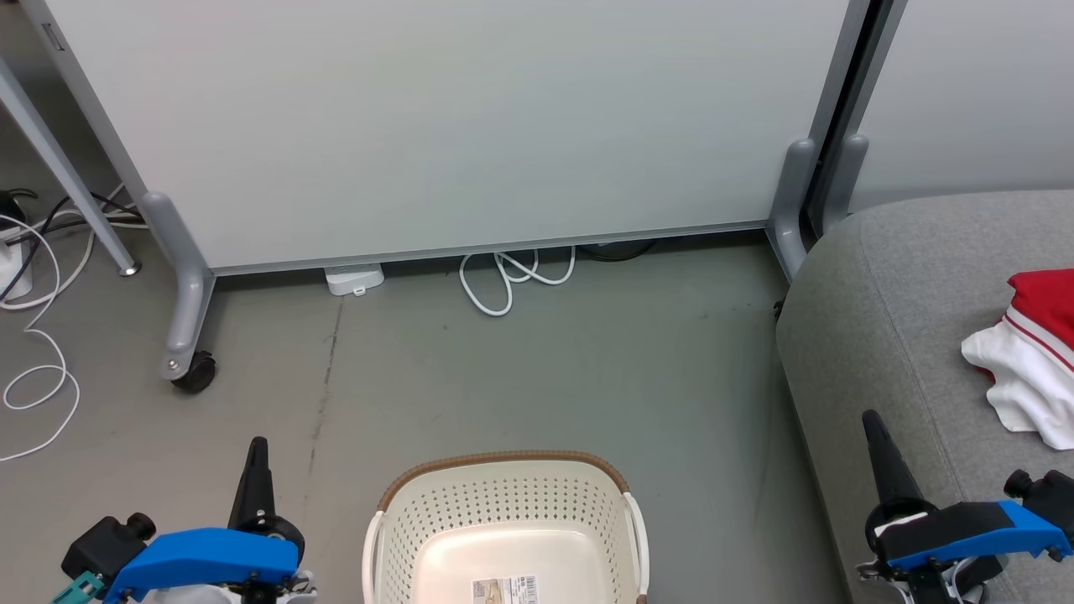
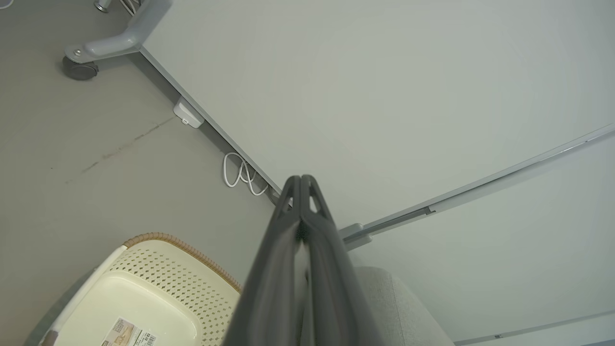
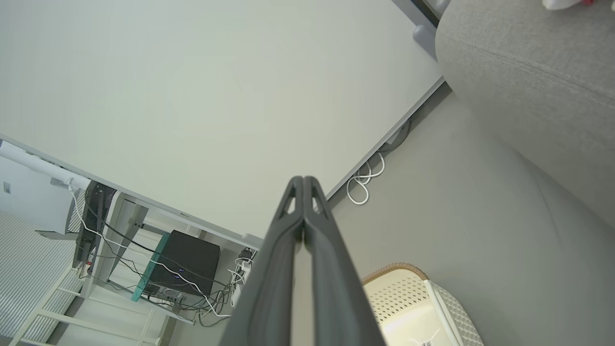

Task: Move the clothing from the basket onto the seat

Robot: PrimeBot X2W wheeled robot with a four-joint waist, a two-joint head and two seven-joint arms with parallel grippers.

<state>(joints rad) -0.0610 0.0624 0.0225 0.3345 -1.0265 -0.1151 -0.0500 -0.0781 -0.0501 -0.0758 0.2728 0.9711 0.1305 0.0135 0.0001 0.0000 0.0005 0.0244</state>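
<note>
At your right, seat: clothing lies there, delivered.
Basket: near centre, bare inside.
Left gripper, right gripper: fingers together, empty; nothing seems left to lift.

Basket: on the floor at bottom centre, pale bottom and barcode sticker in plain sight.
Clothing: red and white, heaped on the seat at the right edge.
Seat: grey, near the basket, not touching.
Left gripper: lower left, fingers pressed together, holding nothing.
Right gripper: lower right, fingers together, in front of the seat's edge.
Backdrop: pale partition, white cable looped at its foot.
</note>
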